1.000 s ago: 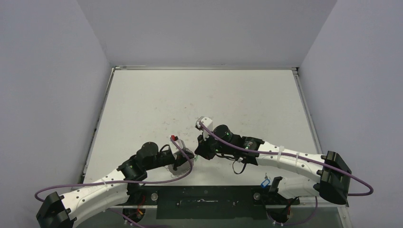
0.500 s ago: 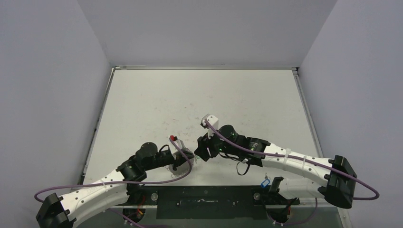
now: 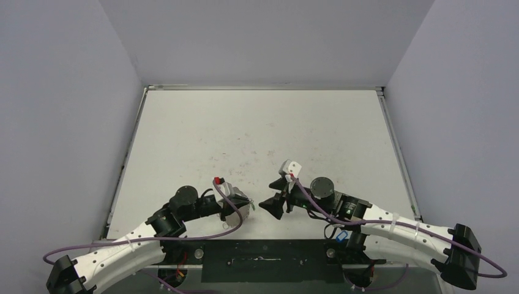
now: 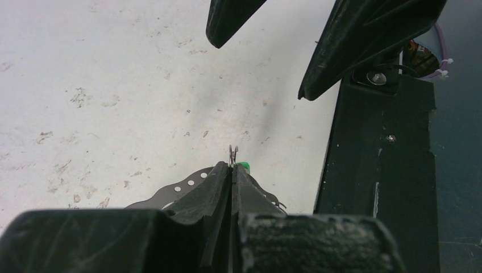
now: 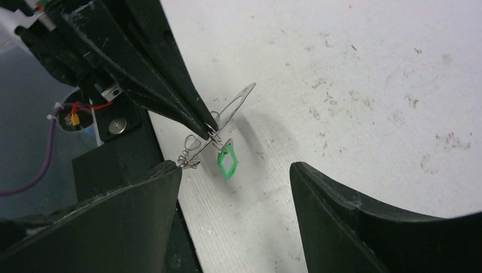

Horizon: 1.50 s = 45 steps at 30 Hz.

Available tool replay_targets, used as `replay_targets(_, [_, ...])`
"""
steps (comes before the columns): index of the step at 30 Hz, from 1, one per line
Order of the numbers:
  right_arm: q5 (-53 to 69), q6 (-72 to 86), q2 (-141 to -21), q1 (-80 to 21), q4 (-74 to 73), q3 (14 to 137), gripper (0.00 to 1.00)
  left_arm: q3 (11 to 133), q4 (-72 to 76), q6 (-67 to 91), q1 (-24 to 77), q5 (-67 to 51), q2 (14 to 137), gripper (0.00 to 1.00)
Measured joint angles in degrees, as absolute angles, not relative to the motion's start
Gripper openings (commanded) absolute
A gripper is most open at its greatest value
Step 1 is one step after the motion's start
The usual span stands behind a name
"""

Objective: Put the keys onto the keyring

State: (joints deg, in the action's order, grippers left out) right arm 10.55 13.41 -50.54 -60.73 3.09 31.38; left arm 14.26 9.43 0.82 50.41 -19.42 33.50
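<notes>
My left gripper is shut on the keyring, a thin pale wire loop tilted above the table. In the left wrist view the ring pokes out from between the pressed fingertips. The green key hangs from the wire just below those tips, and its tag also shows beside them. My right gripper stands open a short way to the right, facing the ring, with nothing between its fingers. The blue key lies by the right arm's base.
A black base plate runs along the table's near edge, right beside both grippers, and shows as a dark slab in the left wrist view. Purple cables loop around the arms. Grey walls enclose the stained white table.
My right gripper has opened and drawn back to the right, away from the left one. The green key stays hanging on the ring. The left arm has shifted only slightly.
</notes>
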Motion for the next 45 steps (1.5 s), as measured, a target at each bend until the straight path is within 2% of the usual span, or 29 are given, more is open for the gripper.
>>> replay_targets(5, [16.10, 6.87, -47.99, -60.75, 12.75, 24.43, 0.63, 12.43, 11.25, 0.78, 50.41, -21.58, 31.62, 0.00])
replay_targets(10, [20.18, 3.07, -51.57, -60.75, 20.45, 22.46, 0.48, 11.49, 13.28, 0.82, 50.41, -23.64, 31.57, 0.00])
replay_targets(17, [23.64, 0.49, -57.82, -60.75, 27.68, 22.46, 0.42, 11.49, 15.44, 0.84, 50.41, -25.61, 31.73, 0.00])
replay_targets(19, [24.56, 0.05, -58.67, -60.75, 28.36, 22.46, 0.36, 11.46, 15.84, 0.84, 50.41, -25.87, 31.73, 0.00])
replay_targets(27, [26.94, -1.39, -60.73, -60.75, 29.95, 22.46, 0.00, 11.35, 16.58, 0.82, 50.39, -26.17, 31.73, 0.00])
replay_targets(35, [27.05, -1.98, -60.62, -60.75, 29.39, 22.48, 0.00, 11.18, 16.53, 0.86, 50.26, -26.22, 31.59, 0.00])
replay_targets(39, [27.24, -2.37, -60.31, -60.77, 24.27, 24.75, 0.00, 11.18, 15.86, 0.80, 50.26, -26.06, 31.31, 0.17])
replay_targets(45, [28.03, -5.17, -61.21, -60.80, 7.31, 33.87, 0.00, 11.18, 14.70, 0.75, 50.26, -25.28, 30.35, 0.24])
